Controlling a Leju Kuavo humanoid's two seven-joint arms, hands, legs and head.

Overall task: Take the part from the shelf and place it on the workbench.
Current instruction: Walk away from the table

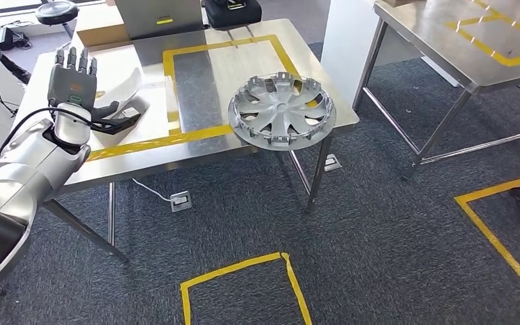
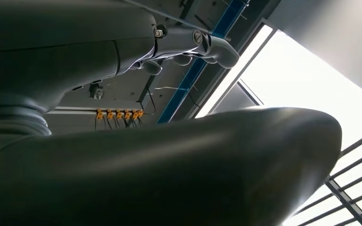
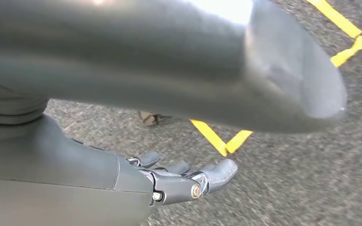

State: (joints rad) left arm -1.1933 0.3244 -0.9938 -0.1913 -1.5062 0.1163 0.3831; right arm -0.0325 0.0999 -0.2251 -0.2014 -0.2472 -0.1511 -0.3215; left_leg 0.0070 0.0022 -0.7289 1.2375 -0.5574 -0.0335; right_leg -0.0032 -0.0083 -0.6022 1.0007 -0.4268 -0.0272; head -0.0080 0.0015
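Note:
A silver wheel cover (image 1: 282, 110) lies flat on the front right corner of the steel workbench (image 1: 244, 61), its rim slightly over the edge. My left hand (image 1: 74, 78) is raised over the bench's left side, fingers straight and spread, holding nothing, well left of the cover. In the left wrist view that hand's fingers (image 2: 188, 44) point toward the ceiling, empty. My right hand (image 3: 184, 181) hangs over the grey carpet with fingers extended and nothing in it.
A white moulded part (image 1: 125, 91) lies on the bench beside my left hand. Yellow tape frames a zone on the bench. A second steel table (image 1: 447, 40) stands at the right. A yellow floor outline (image 1: 244, 271) and a floor socket (image 1: 181, 200) sit below.

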